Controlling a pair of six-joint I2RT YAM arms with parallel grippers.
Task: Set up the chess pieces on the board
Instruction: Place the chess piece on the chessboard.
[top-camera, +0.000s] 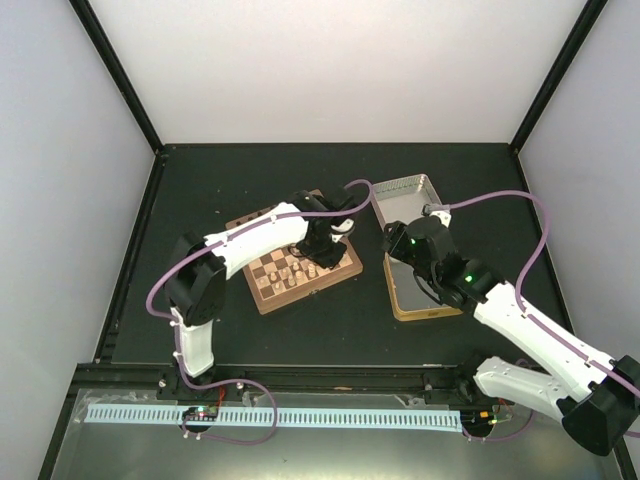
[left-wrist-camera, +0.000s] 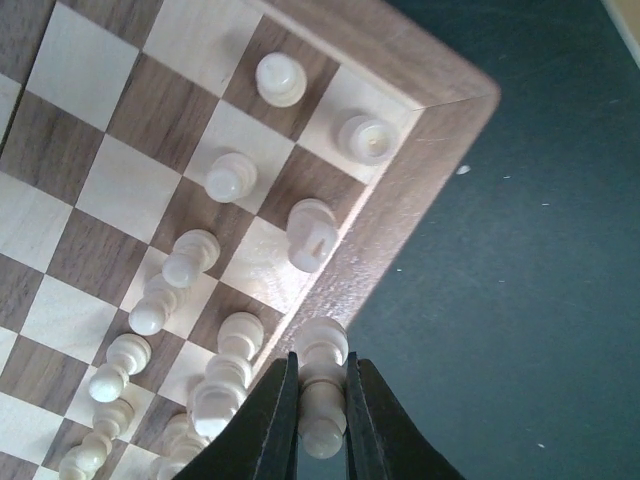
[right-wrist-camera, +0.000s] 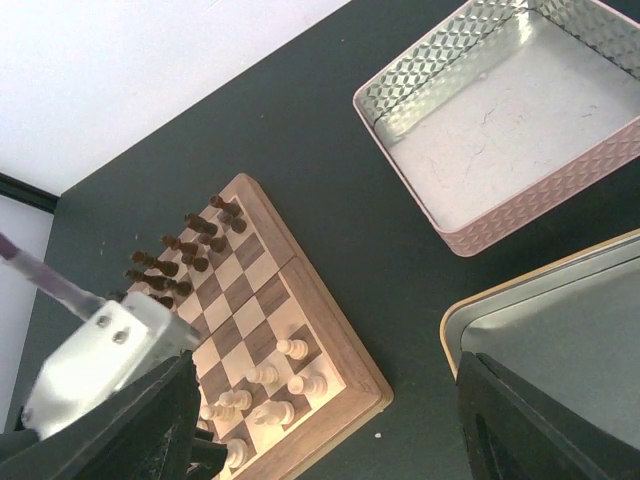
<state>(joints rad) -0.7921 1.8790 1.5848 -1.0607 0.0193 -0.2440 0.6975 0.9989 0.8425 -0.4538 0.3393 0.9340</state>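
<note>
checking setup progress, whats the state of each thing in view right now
left tool, shut on a pale piece at the board's edge
right tool, open, holding nothing
board, lying open and flat
pale pieces, standing on the board, clustered at one end
dark pieces, standing in two rows at the other end
pink lid, upturned, empty
gold tin, open, visible part empty

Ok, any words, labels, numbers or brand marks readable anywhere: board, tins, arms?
None readable. The board border carries no letters or numbers; the pinkish tin lid shows only an embossed pattern; the gold tin is plain; the left arm and right arm show no legible marking.
</note>
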